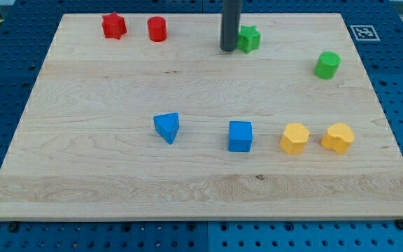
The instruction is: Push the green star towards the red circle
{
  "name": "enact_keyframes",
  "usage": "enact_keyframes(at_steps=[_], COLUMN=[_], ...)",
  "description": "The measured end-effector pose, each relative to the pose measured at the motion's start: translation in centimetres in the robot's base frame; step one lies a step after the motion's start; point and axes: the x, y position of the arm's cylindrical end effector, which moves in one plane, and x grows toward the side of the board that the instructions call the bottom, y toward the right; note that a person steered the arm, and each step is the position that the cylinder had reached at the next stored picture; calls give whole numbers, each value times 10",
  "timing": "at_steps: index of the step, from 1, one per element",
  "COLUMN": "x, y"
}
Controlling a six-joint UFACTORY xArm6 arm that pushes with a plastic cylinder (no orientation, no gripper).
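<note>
My tip (228, 49) sits just at the view's left of the green star (249, 38), near the counter (82, 175) top edge. No claw on this rig, just the rod. Red circle (157, 29) is further left along the same edge, bare wood between. Red star (113, 26) is beyond it.

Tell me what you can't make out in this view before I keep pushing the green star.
- Green star: its left edge is hidden behind the rod, so whether my tip touches it is unclear.
- Rod: its upper part is cut off by the view's top edge.
- Red star and red circle: small and far, so their outlines are soft.
- Marker beside the board: its pattern is too small to read.
</note>
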Motion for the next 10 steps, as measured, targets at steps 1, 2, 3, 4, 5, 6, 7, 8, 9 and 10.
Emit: enact_keyframes(at_steps=[1, 2, 3, 4, 5, 6, 7, 8, 9, 10], x=[-9, -25, -34, -40, -41, -33, 3, 27, 28, 28], y=[-18, -51, -85, -113, -139, -140, -96, -31, 38, 101])
